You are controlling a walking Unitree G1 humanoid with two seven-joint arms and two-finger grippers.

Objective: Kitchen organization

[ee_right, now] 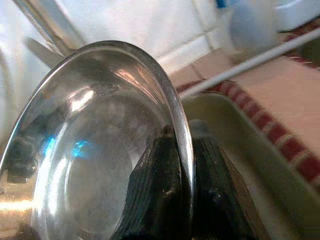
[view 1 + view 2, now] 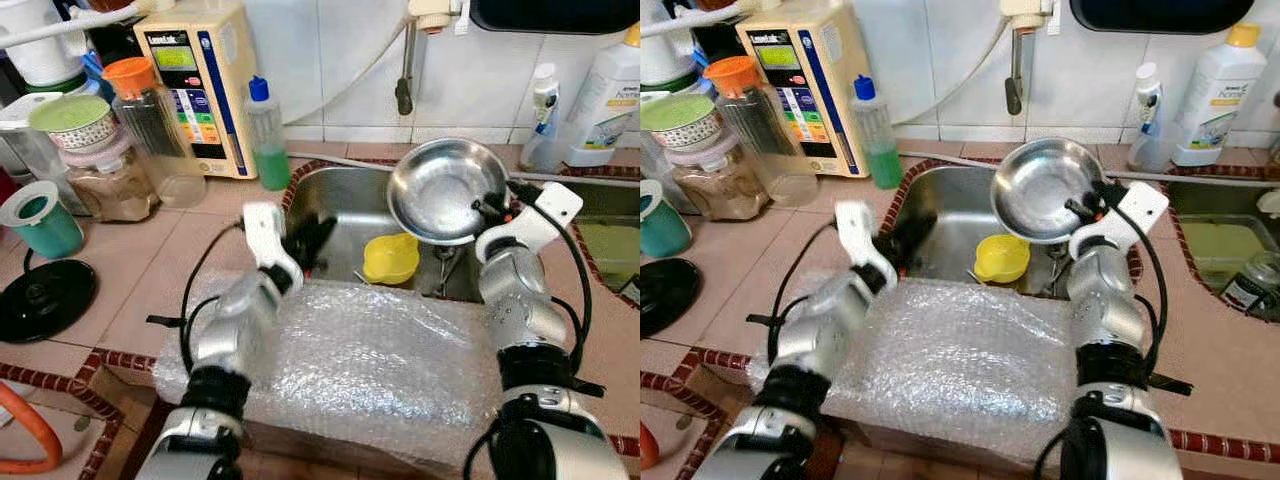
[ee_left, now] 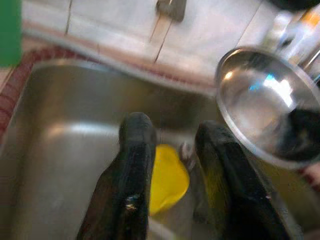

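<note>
Right gripper (image 1: pixel 181 150): clamped on rim of steel bowl (image 2: pixel 445 190), one finger inside, one outside.
Bowl: held tilted, hollow facing the robot, above right side of sink (image 2: pixel 335 195).
Left gripper (image 3: pixel 172 145): fingers parted, nothing between them; over left part of sink, pointing level.
Yellow cup (image 2: pixel 390 258): on sink floor, below the bowl.
Bubble wrap (image 2: pixel 370 355): over front counter edge, between the arms.
Green bottle (image 2: pixel 266 135): on counter, behind sink's left corner.

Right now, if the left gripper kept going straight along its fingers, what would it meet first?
Probably the wall behind the sink: the open left gripper points level over the basin with the yellow bowl showing between its fingers. Depth is unclear.
</note>
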